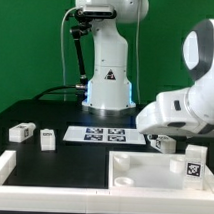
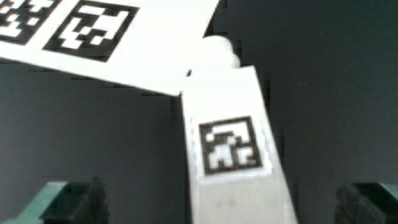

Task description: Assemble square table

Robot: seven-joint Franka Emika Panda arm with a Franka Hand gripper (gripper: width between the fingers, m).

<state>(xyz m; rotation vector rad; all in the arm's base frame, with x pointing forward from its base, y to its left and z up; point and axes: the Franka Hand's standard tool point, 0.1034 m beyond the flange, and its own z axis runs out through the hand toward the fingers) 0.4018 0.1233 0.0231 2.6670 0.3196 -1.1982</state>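
The square tabletop (image 1: 143, 168) lies at the front on the exterior view's right, recessed side up. Two white legs (image 1: 21, 132) (image 1: 47, 139) are at the left, the far-left one lying, the other standing. Another tagged leg (image 1: 194, 163) stands at the tabletop's right edge. A fourth leg (image 1: 162, 143) lies on the black table just under my gripper (image 1: 159, 133). In the wrist view this leg (image 2: 228, 140) lies lengthwise between my fingers (image 2: 71, 200), tag facing up. The gripper (image 2: 222, 205) is open, its fingers well clear of the leg on both sides.
The marker board (image 1: 104, 135) lies flat in the middle and shows in the wrist view (image 2: 107, 40) beyond the leg's far end. A long white bar (image 1: 3, 169) edges the front left. The robot base (image 1: 106, 85) stands behind.
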